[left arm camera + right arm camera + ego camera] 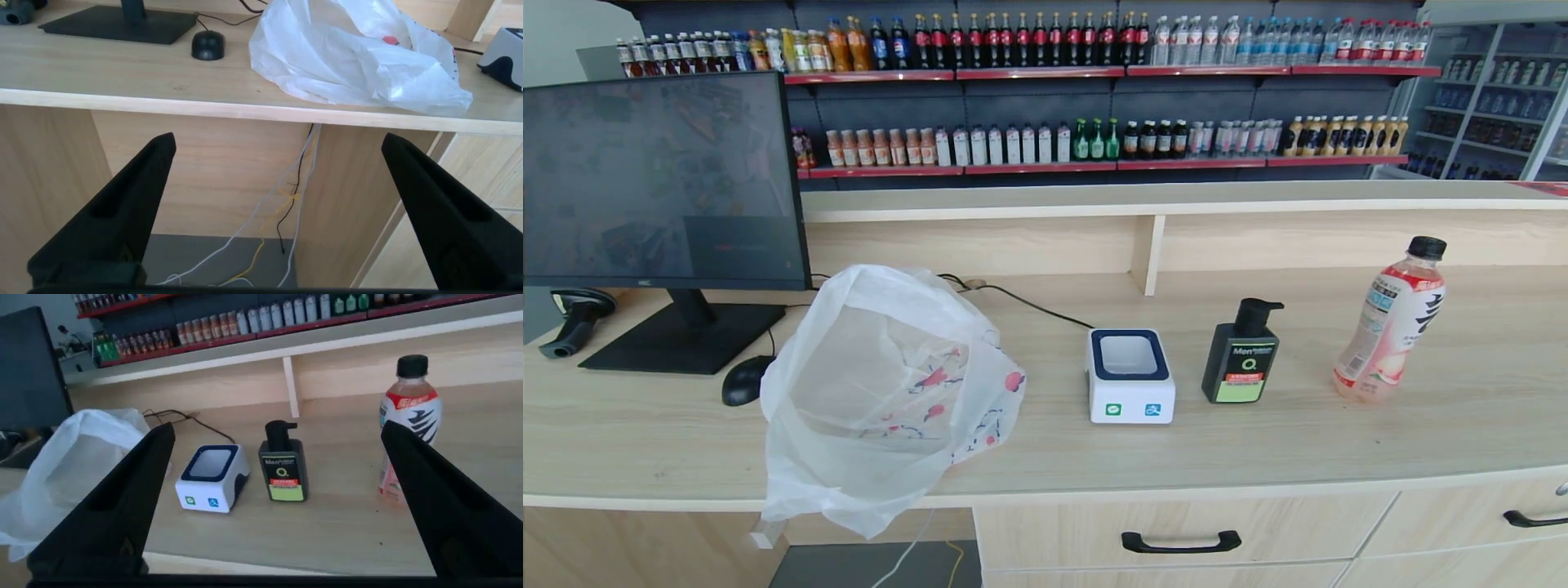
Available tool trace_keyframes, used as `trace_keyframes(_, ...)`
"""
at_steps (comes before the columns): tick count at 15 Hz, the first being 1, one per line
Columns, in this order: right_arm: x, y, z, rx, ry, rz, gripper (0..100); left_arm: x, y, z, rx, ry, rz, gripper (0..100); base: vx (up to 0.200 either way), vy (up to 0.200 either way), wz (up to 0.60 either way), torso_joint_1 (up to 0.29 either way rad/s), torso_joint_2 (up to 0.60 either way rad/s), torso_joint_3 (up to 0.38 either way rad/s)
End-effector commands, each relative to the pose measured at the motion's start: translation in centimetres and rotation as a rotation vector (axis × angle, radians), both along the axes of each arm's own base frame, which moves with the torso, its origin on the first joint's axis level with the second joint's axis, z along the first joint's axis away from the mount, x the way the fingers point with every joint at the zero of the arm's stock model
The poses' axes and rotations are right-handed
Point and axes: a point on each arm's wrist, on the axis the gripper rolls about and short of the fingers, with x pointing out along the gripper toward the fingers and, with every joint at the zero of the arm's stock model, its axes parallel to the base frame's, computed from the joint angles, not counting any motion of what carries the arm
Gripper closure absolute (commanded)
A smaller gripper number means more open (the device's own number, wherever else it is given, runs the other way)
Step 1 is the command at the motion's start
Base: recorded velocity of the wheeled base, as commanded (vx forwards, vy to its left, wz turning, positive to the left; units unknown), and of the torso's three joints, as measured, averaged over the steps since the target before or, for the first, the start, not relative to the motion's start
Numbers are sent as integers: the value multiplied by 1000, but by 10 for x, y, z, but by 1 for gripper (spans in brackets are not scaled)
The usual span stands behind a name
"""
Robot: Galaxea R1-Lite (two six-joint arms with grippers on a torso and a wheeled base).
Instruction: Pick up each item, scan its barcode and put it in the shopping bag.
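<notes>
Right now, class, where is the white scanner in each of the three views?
Head view: scanner on the counter, between bag and pump bottle.
Left wrist view: scanner just past the bag.
Right wrist view: scanner between bag and pump bottle.
Shared landmark: the bag.

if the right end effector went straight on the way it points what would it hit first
Probably the pump bottle, about centred ahead of the open right end effector; the scanner sits just beside that line. Depth is unclear.
</notes>
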Motion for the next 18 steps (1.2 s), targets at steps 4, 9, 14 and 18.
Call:
trace_keyframes(4,74,27,27,155,119,92,0,0,0,0,0,-1,0,0,0,0,0,0,0,0)
trace_keyframes(9,121,46,9,335,178,75,0,0,0,0,0,-1,0,0,0,0,0,0,0,0)
trace_keyframes(14,142,50,-23,342,187,59,0,0,0,0,0,-1,0,0,0,0,0,0,0,0)
trace_keyframes(18,150,51,-32,363,190,28,0,0,0,0,0,-1,0,0,0,0,0,0,0,0)
